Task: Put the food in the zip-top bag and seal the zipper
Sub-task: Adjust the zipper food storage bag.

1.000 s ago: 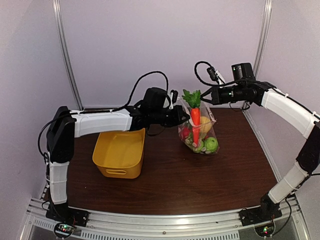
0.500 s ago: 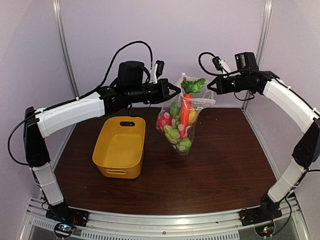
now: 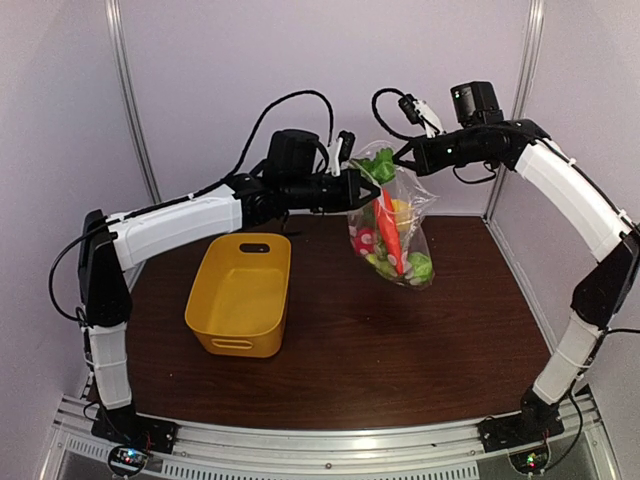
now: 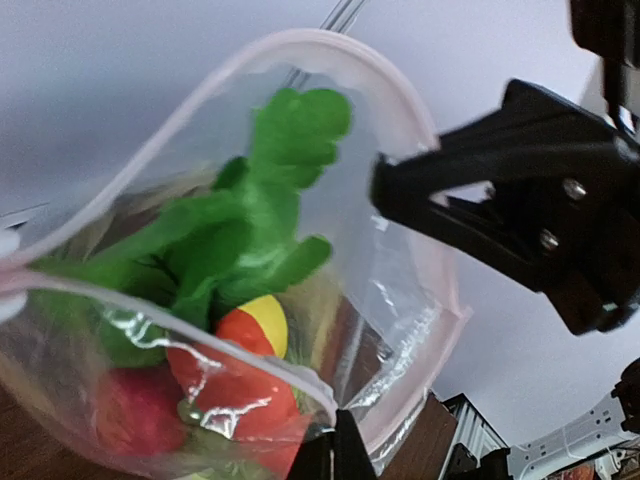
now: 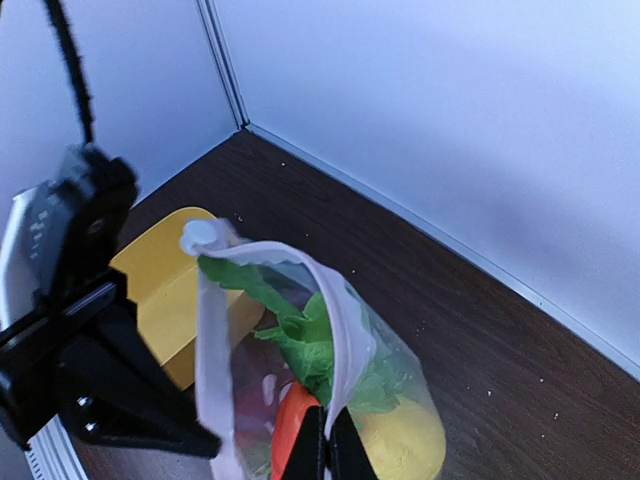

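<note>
The zip-top bag [image 3: 392, 235] hangs in the air above the table, held between both grippers. Inside it lie the food: an orange carrot [image 3: 388, 232] with green leaves [image 4: 270, 200], a yellow lemon [image 5: 400, 435], and red and green pieces. My left gripper [image 3: 362, 188] is shut on the bag's near rim [image 4: 335, 450]. My right gripper [image 3: 405, 158] is shut on the opposite rim [image 5: 325, 450]. The zipper [image 4: 300, 40] curves round a mouth that stands open, and it also shows in the right wrist view [image 5: 340, 300].
A yellow plastic basket [image 3: 240, 295] stands on the brown table [image 3: 400, 350] left of the bag, with nothing visible in it. Pale walls close in at the back and both sides.
The bag has been lifted off the table. It swung left with the left gripper, then back right and higher. The left arm has followed to the right.
</note>
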`<state>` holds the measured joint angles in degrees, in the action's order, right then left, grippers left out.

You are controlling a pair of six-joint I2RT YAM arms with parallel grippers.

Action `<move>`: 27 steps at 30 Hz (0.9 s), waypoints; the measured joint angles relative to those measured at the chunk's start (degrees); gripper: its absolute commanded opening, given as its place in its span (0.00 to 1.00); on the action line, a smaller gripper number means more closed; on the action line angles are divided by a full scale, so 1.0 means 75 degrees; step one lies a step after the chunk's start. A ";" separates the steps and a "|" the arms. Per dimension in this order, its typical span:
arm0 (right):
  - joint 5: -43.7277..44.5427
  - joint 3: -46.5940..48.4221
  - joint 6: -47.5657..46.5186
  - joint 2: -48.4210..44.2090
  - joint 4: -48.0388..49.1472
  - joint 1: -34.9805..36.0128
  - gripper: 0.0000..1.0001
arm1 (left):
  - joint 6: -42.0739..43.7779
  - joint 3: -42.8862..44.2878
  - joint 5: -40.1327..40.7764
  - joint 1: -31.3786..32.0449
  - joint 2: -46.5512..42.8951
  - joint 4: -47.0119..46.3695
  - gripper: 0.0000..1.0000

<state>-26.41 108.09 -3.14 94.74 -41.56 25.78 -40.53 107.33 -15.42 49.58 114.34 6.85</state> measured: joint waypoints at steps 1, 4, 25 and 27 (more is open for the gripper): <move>0.0061 0.0542 -0.0090 0.0353 -0.0262 -0.0055 0.00 | 0.0032 0.0000 0.0050 0.0064 -0.0047 -0.0038 0.00; 0.0332 0.0542 -0.0224 0.0603 0.0026 -0.0166 0.00 | 0.0198 0.0012 0.0242 0.0160 -0.0181 -0.0038 0.00; 0.0842 0.0111 -0.0676 0.0318 0.0318 -0.0230 0.00 | 0.1177 -0.0743 0.1399 0.0073 -0.0694 -0.0184 0.00; 0.0044 0.0769 -0.0714 0.0621 0.0079 -0.0254 0.00 | 0.1291 -0.0592 0.1253 0.0254 -0.0705 -0.0297 0.00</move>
<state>-26.09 113.86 -8.49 99.39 -40.97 23.88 -30.85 102.89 -6.02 51.48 109.06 4.62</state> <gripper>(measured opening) 0.004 0.011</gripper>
